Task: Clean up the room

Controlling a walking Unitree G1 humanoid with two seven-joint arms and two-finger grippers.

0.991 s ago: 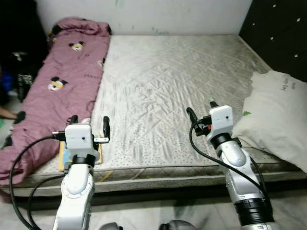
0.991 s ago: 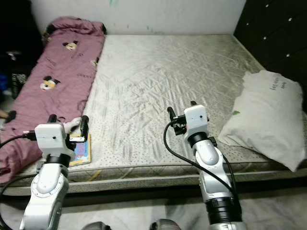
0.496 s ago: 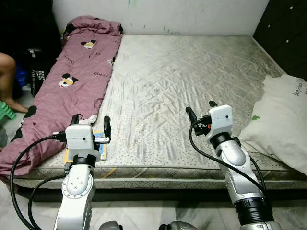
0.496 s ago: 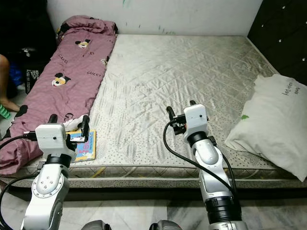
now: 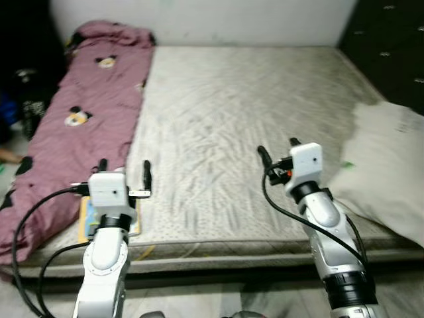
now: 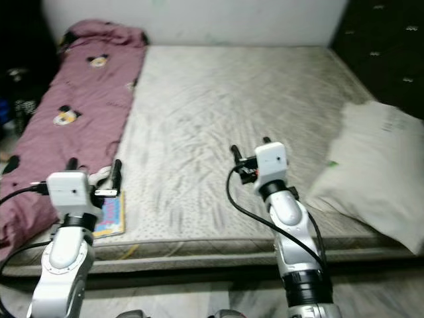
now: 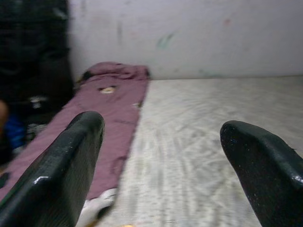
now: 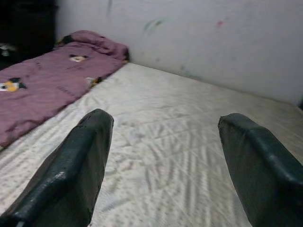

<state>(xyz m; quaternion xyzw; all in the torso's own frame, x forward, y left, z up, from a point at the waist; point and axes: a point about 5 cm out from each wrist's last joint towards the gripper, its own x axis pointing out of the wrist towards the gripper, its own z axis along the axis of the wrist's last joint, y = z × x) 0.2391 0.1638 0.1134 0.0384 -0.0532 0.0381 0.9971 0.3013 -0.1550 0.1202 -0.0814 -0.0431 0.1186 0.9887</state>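
Two end effectors hover above the near edge of a bed whose quilted grey mattress is bare. The left end effector has its black fingers spread apart and grips nothing; it hangs over the mattress's near left corner, above a colourful book that lies flat on the mattress just beside a pink blanket. That cartoon-printed blanket runs in a long heap down the bed's left side, from the white wall to the near edge. The right end effector, also spread wide and empty, is over the mattress's near middle. A white pillow rests on the bed's right side, next to a dark headboard.
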